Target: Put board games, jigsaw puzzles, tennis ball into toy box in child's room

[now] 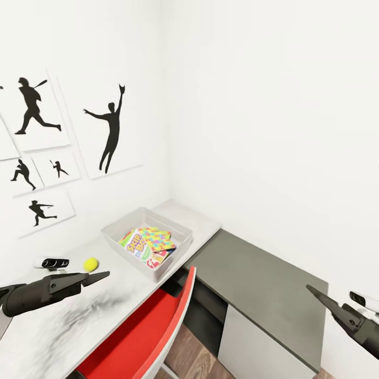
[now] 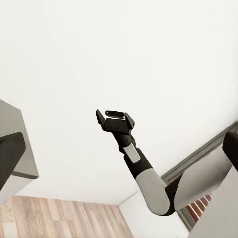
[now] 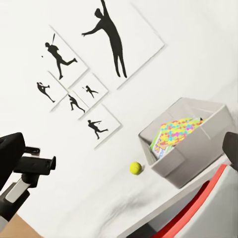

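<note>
The grey toy box [image 1: 158, 269] stands on the pale table [image 1: 47, 331] near the room's corner. Inside it lie a SKIP-BO board game [image 1: 138, 247] and a bright jigsaw puzzle [image 1: 158, 238] on top of it. The yellow-green tennis ball [image 1: 91, 263] rests on the table left of the box. My left gripper [image 1: 103, 276] hovers well short of the ball, open and empty. My right gripper [image 1: 313, 292] hangs open and empty to the right of the dark cabinet, far from the box. The right wrist view looks across at the ball [image 3: 135, 168], the toy box [image 3: 186, 166] and the left gripper [image 3: 43, 162].
A red chair [image 1: 152, 331] is pushed against the table's front edge below the toy box. A lower dark olive-grey cabinet [image 1: 263, 284] with white sides adjoins the table on the right. Baseball posters [image 1: 110, 131] hang on the white wall. Wood floor [image 1: 195, 352] shows below.
</note>
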{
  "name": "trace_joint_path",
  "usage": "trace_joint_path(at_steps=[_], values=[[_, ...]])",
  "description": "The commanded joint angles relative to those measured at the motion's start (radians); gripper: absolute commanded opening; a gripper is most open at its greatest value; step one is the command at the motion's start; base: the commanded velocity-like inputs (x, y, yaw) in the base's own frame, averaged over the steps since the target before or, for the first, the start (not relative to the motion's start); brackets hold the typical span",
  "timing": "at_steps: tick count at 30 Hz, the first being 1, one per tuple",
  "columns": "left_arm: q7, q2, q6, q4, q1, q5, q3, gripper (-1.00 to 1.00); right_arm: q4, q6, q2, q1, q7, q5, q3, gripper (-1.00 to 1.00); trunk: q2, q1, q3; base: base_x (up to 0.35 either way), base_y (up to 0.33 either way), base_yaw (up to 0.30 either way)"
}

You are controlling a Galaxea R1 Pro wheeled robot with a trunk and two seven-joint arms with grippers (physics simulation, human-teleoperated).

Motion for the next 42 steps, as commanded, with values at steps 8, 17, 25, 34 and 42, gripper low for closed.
trace_joint_path(at_steps=[8, 17, 25, 34, 42], values=[[-0.004, 0.000, 0.011, 0.000, -0.001, 0.000, 0.000, 1.00, 0.003, -0.002, -0.001, -0.001, 0.003, -0.001, -0.004, 1.00, -0.002, 0.001, 0.005, 0.010, 0.001, -0.159], [-0.004, 0.000, 0.010, 0.000, -0.001, 0.000, 0.000, 1.00, 0.004, -0.004, -0.002, -0.001, 0.003, -0.002, -0.005, 1.00, -0.002, 0.001, 0.016, 0.116, -0.133, -0.194], [-0.004, 0.000, 0.010, 0.000, -0.001, 0.000, 0.000, 1.00, 0.005, -0.005, -0.002, -0.001, 0.003, -0.002, -0.006, 1.00, -0.002, 0.001, 0.026, 0.098, -0.058, -0.198], [-0.004, 0.000, 0.009, 0.000, -0.001, 0.000, 0.000, 1.00, 0.004, -0.004, -0.002, -0.001, 0.003, -0.002, -0.006, 1.00, -0.002, 0.001, 0.032, 0.104, 0.041, -0.123], [-0.004, 0.000, -0.001, 0.000, -0.001, 0.000, 0.000, 1.00, 0.003, -0.005, -0.001, -0.001, 0.003, -0.002, -0.006, 1.00, -0.002, 0.001, 0.033, 0.065, 0.030, -0.015]])
